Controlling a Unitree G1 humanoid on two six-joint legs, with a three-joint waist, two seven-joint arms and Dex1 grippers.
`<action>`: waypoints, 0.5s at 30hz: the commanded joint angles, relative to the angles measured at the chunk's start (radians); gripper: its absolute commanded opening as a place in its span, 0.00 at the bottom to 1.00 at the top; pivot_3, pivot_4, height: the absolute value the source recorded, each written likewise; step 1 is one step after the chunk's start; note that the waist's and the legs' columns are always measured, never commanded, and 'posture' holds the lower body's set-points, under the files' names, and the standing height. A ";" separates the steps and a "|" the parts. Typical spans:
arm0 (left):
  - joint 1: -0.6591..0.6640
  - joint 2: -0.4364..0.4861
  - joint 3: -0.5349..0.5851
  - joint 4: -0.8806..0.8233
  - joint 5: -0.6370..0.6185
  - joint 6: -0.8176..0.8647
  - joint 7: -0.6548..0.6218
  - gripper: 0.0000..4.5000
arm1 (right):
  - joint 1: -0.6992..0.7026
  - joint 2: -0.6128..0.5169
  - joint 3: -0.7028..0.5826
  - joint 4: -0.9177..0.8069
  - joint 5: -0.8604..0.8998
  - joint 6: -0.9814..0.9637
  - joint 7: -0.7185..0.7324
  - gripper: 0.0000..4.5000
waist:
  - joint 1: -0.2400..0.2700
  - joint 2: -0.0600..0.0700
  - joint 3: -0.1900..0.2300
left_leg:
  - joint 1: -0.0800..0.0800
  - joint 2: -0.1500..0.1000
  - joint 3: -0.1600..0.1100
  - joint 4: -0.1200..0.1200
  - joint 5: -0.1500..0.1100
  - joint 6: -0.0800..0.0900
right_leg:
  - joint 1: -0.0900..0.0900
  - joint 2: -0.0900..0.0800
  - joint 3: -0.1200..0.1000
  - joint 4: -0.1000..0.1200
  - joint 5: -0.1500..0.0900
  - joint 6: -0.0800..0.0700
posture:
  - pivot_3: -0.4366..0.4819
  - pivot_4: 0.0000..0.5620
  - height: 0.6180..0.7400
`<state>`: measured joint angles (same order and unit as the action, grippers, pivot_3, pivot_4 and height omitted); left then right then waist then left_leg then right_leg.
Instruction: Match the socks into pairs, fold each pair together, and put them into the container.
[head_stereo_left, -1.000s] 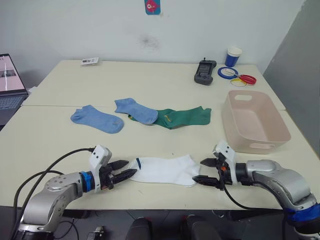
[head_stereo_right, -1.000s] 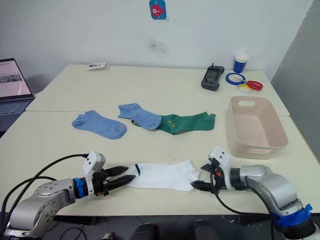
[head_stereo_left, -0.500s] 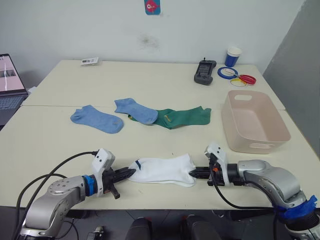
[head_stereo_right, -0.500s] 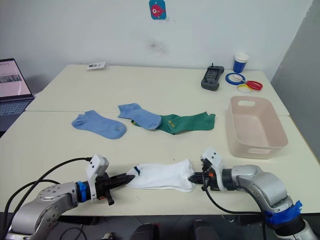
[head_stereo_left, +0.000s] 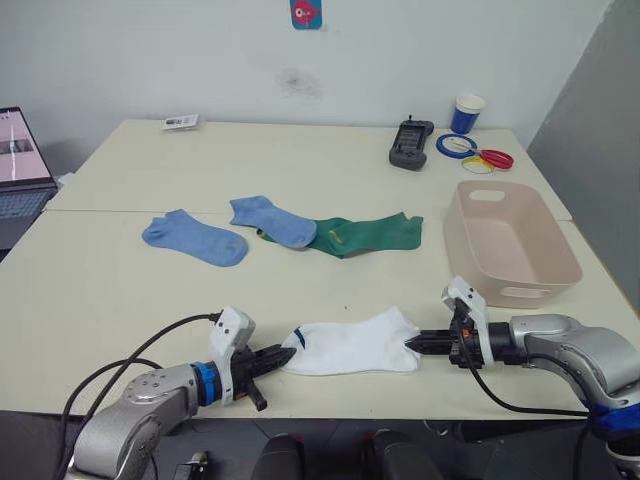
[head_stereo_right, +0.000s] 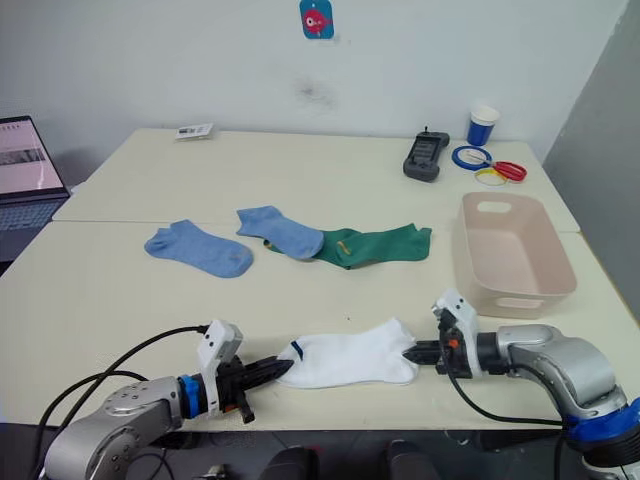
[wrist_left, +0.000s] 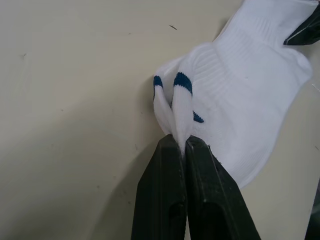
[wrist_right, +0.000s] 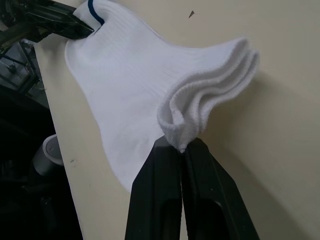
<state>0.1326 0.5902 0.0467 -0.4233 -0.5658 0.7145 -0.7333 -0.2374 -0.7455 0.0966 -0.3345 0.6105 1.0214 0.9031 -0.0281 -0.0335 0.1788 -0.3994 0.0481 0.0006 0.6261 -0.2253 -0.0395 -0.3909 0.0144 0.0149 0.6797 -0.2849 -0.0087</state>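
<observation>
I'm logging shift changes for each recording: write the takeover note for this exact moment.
Left gripper is shut on the toe end of the white pair; right gripper is shut on its cuff end, near the table's front edge. Two light blue socks and the green socks lie mid-table, unfolded. Container holds nothing. Left: fold white pair, bin it, then blue and green.

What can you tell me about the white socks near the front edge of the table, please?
The white socks are a stacked pair of short ribbed knit ankle socks with dark blue toe stripes. They lie flat near the table front edge. The left gripper pinches the bunched toes; the right gripper pinches the cuff end, which is lifted and folded into layered curves.
</observation>
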 joint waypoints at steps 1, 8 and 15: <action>-0.002 0.013 -0.014 -0.020 0.014 -0.020 -0.008 0.00 | -0.003 0.004 -0.009 -0.010 0.018 -0.002 0.002 0.01 | 0.000 0.000 0.000 | 0.000 0.000 0.000 0.000 0.000 0.000 | 0.000 0.000 0.000 0.000 0.000 0.000 | 0.48 0.27 1.00; 0.014 0.003 0.032 -0.021 -0.034 0.003 0.000 0.45 | 0.028 0.003 -0.034 -0.018 0.015 -0.022 -0.015 0.41 | 0.000 0.000 0.000 | 0.000 0.000 0.000 0.000 0.000 0.000 | 0.000 0.000 0.001 0.000 0.000 0.000 | 0.48 0.27 1.00; -0.002 0.124 0.126 0.023 -0.044 -0.022 -0.084 0.86 | 0.039 0.012 -0.085 0.007 0.026 -0.006 -0.044 0.95 | -0.002 0.000 0.000 | 0.001 0.000 0.000 0.000 0.000 0.000 | 0.000 0.001 0.000 0.000 0.000 0.000 | 0.48 0.27 1.00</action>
<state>0.1391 0.6909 0.1299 -0.4033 -0.6050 0.7093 -0.7854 -0.1963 -0.7385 0.0499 -0.3236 0.6150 1.0101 0.8702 -0.0306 -0.0334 0.1788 -0.3987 0.0482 0.0005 0.6258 -0.2253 -0.0395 -0.3913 0.0160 0.0149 0.6799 -0.2850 -0.0089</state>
